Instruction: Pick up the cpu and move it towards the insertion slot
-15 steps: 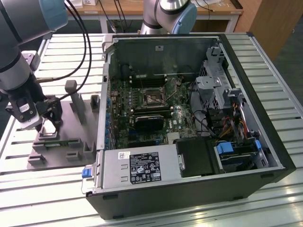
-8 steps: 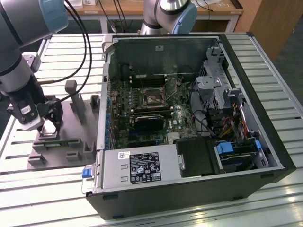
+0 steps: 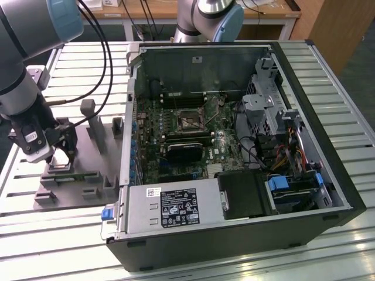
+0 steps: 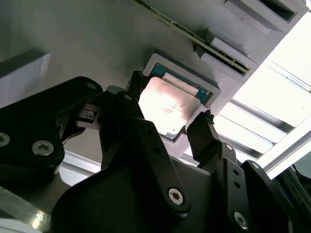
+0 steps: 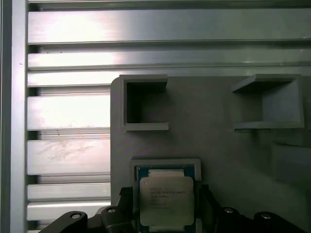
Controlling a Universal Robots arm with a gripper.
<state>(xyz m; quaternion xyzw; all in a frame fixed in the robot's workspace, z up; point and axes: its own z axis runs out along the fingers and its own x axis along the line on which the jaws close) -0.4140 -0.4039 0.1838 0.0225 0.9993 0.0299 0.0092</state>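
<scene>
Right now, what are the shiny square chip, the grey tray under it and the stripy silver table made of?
The square silvery cpu looks like a metal lid, glaring under the light, on a greenish board rim. The matte grey fixture plate seems plastic: dull, no glint. The ribbed silver table is probably aluminium, given its bright streaky sheen.
</scene>
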